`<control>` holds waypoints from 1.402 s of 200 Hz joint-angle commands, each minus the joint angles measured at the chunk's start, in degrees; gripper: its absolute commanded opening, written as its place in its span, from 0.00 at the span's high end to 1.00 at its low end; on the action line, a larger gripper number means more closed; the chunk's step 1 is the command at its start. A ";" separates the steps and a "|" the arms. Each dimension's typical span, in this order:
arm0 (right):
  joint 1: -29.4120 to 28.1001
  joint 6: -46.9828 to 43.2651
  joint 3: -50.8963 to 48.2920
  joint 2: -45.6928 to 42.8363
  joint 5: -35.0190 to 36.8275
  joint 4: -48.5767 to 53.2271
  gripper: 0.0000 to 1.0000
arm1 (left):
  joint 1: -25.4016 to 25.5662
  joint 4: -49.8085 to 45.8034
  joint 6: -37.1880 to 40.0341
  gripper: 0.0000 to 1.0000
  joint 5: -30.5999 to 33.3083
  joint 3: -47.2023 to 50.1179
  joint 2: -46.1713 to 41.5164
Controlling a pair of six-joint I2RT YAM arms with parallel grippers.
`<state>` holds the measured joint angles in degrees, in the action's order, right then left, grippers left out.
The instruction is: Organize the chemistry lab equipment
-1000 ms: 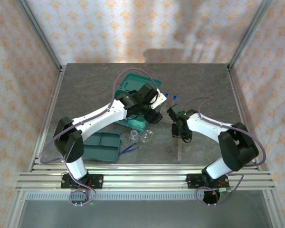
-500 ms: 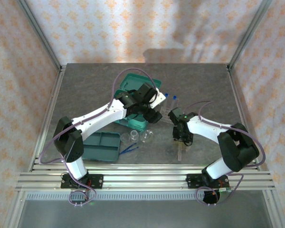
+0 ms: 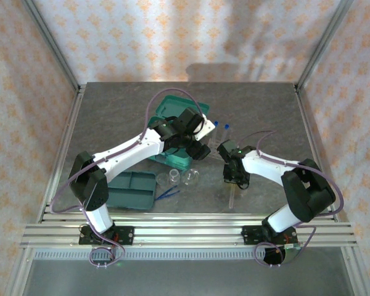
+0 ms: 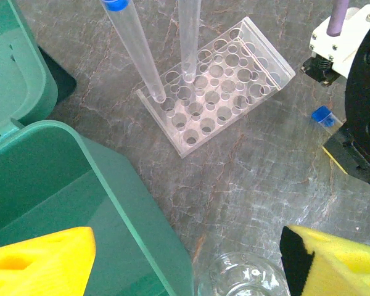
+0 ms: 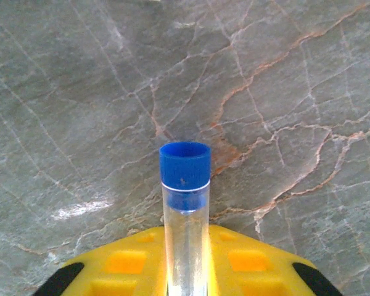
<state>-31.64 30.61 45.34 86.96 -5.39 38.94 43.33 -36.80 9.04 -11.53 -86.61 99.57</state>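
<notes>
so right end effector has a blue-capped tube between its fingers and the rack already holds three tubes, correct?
Not quite. The rack holds two tubes, not three: the left wrist view shows one beside another, both standing in its holes. The rest stands: the right end effector has a blue-capped tube between its fingers.

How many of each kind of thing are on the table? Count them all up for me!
Test tubes: 3
Rack: 1
Little glass jars: 3
Tweezers: 1
Flat tray: 1
Green case: 1
Total: 10
</notes>
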 commanded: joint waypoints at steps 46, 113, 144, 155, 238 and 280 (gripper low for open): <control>-0.27 1.71 -0.33 -2.45 3.29 0.79 0.85 | -0.55 -0.68 -0.82 0.19 -1.25 -0.32 -1.12; -0.46 6.89 6.65 -13.81 7.24 7.95 0.85 | -1.15 -1.45 -2.16 0.19 -6.22 -1.35 -0.18; -1.05 9.22 9.72 -15.66 9.95 8.39 0.85 | -2.40 -1.63 -3.21 0.20 -11.19 -1.71 -0.20; -1.08 10.17 10.07 -16.26 11.06 7.84 0.85 | -2.87 -1.68 -3.52 0.20 -13.16 -1.68 -0.15; -3.98 17.41 14.45 -15.87 17.27 0.33 0.86 | -3.36 -2.86 -4.25 0.23 -28.11 -1.91 0.74; -4.70 20.72 15.95 -16.11 18.51 -2.51 0.86 | -3.45 -2.89 -5.26 0.23 -30.44 -2.17 1.82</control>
<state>-35.88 47.83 59.53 71.13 9.32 38.74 40.01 -37.39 4.93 -38.44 -86.65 100.03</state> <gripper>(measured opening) 0.147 0.768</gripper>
